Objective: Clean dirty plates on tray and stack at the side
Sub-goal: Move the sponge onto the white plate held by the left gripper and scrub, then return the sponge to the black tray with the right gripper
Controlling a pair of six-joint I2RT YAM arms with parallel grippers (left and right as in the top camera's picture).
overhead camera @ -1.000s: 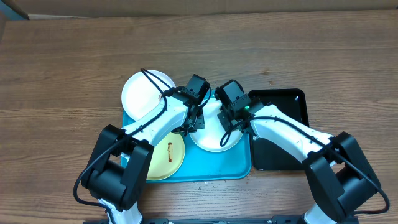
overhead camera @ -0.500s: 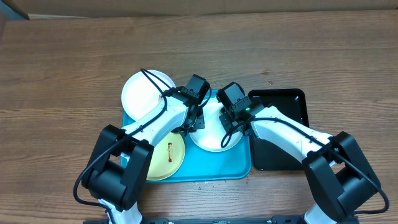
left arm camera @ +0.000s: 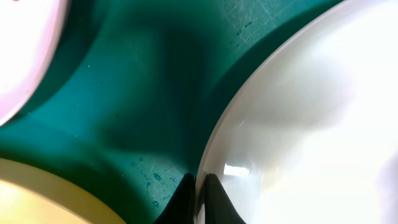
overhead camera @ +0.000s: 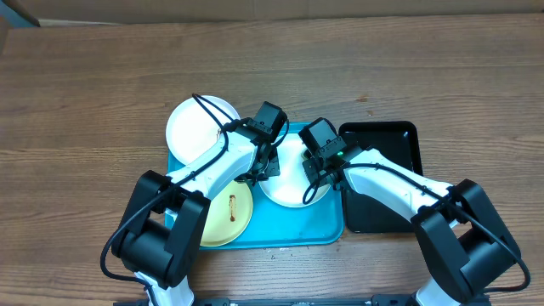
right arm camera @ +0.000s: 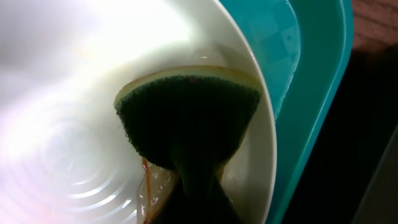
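Plate [overhead camera: 285, 191], white, lies on the right half of the tray [overhead camera: 289, 231], its rim pinched in my left fingers [left arm camera: 181, 200]. My right fingers [right arm camera: 198, 208] are clenched on a sponge [right arm camera: 186, 118] pressed near its right edge. Scrubbing there could lever the thin rim out of that pinch, or tip the plate over the tray's rim

The right gripper [right arm camera: 194, 190] shifted a little across the round white plate [overhead camera: 287, 189], away from the far rim of the large turquoise plastic tray [overhead camera: 289, 231] and toward that tray's right-hand rim. Its jaws drew together from slightly parted to tight on the dark green, yellow-backed sponge [right arm camera: 186, 118], which ended pressed against the plate's surface near the tray's right-hand rim.
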